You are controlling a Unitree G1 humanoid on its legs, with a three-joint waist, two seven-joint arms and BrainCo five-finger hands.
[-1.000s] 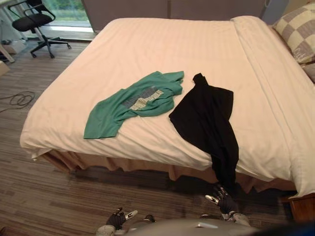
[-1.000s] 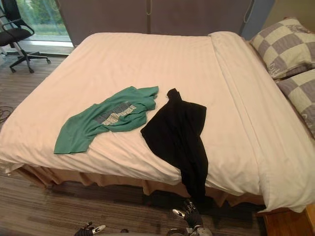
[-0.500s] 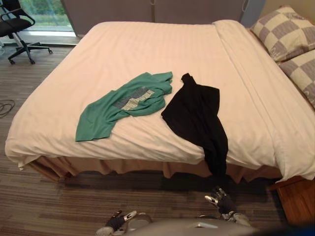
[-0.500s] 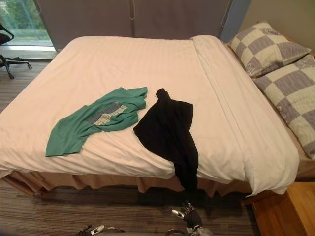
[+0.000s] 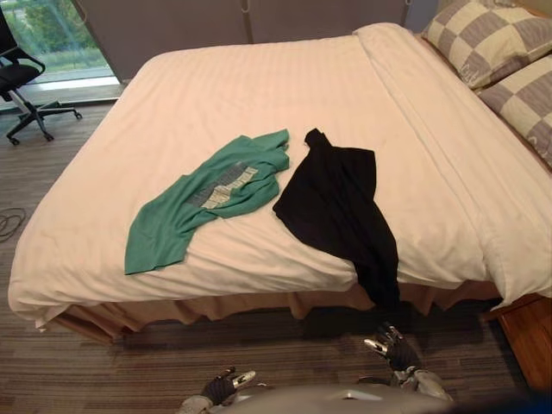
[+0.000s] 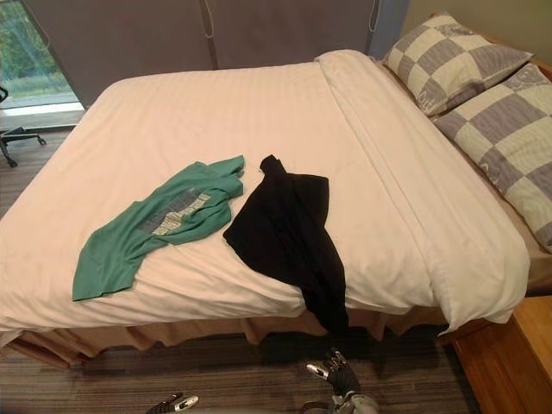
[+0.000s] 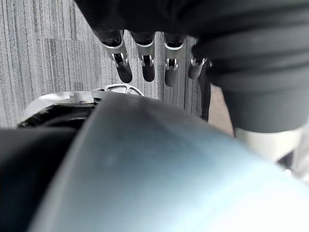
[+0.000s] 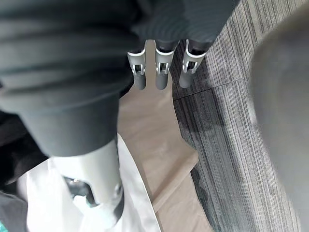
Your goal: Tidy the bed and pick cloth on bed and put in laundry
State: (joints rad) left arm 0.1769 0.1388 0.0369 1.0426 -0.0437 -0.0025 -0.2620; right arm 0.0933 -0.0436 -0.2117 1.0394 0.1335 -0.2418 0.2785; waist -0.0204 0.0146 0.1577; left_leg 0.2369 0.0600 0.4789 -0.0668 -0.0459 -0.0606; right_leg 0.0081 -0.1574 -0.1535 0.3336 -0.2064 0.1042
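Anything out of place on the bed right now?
Yes: two crumpled garments lie on the white duvet, a green shirt beside a black garment whose end hangs over the near edge. Nothing else stands out.

bare bed (image 5: 259, 78) around green shirt (image 5: 216, 185) and black garment (image 5: 336, 198), pillows (image 5: 496, 52) at far right corner

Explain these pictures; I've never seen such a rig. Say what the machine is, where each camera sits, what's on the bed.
A humanoid robot stands beside a bed. The two wide pictures come from a stereo camera on its head, looking down. The two close-ups come from wrist cameras, looking along its silver, dark-tipped fingers at the carpet. On the white bed lie a green T-shirt and a black garment, whose end hangs over the near edge. Checked pillows sit at the far right. The left hand and right hand hang low, fingers relaxed, holding nothing.
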